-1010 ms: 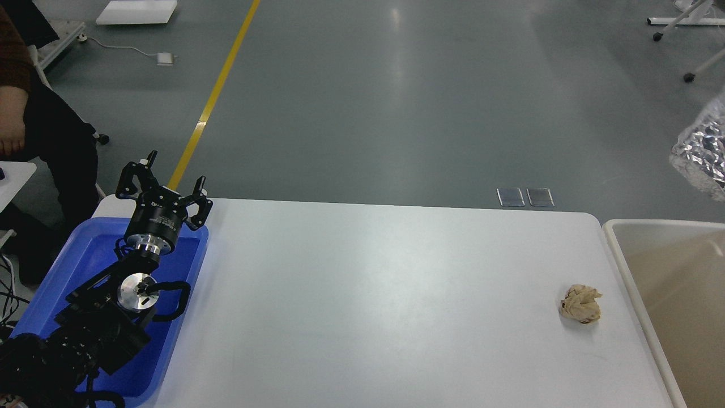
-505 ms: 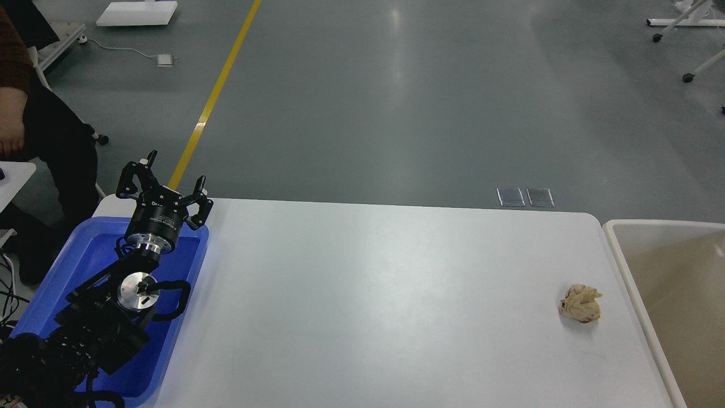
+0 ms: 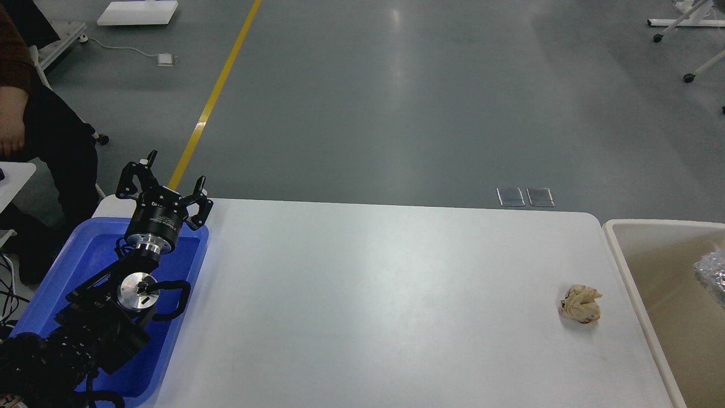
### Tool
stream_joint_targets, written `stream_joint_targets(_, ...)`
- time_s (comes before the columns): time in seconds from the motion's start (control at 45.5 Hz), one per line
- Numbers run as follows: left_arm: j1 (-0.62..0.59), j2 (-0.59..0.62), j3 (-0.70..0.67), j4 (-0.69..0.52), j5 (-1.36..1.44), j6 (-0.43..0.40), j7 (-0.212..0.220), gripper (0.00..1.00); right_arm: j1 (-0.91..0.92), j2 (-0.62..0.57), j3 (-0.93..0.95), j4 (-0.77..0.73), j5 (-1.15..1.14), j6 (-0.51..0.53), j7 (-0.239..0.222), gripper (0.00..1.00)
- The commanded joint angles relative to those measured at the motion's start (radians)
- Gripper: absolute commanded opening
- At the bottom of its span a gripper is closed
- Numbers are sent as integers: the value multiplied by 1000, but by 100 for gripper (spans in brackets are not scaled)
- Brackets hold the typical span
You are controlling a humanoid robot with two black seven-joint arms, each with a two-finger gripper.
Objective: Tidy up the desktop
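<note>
On the white desktop (image 3: 362, 294), seen from my head looking forward and down, one thing is left to clear: a crumpled ball of tan paper (image 3: 580, 304). It lies near the desktop's right edge, close to the beige bin (image 3: 628, 258) that stands just beside that edge, but not touching it.

I judge the paper ball to be very light, soft and easily squashed, with a rough, creased surface that should not slip. A pinch across its middle, from above, looks the surest hold; it needs little force, and a hard squeeze would only flatten it.

My left gripper (image 3: 168, 181) hangs at the far left, above the far end of the blue tray (image 3: 68, 266), well apart from the paper. Its fingers are spread wide and hold nothing. My right gripper is out of sight.

Over the bin, at the picture's right edge, hangs a crinkled piece of silver foil (image 3: 712, 275), still held by my right gripper.

Compared with a second ago, the foil has changed place: then it showed higher up at the right edge, above the floor; half a second ago it was out of view; now it is over the bin. The paper ball, the tray and my left arm have not moved.
</note>
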Motion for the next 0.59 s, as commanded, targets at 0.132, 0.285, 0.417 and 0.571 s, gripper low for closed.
stream_joint_targets(0.132,0,0,1,0,0,0,0,100,-70,63,54,-58,-1,-23,-3,19)
stream_joint_targets(0.285,0,0,1,0,0,0,0,100,-72,65,54,-58,-9,-90,-2,83)
stream_joint_targets(0.417,0,0,-1,0,0,0,0,100,-70,65,54,-51,-9,-85,0,99)
stream_joint_targets(0.571,0,0,1,0,0,0,0,100,-61,94,54,-48,-9,-82,-2,99)
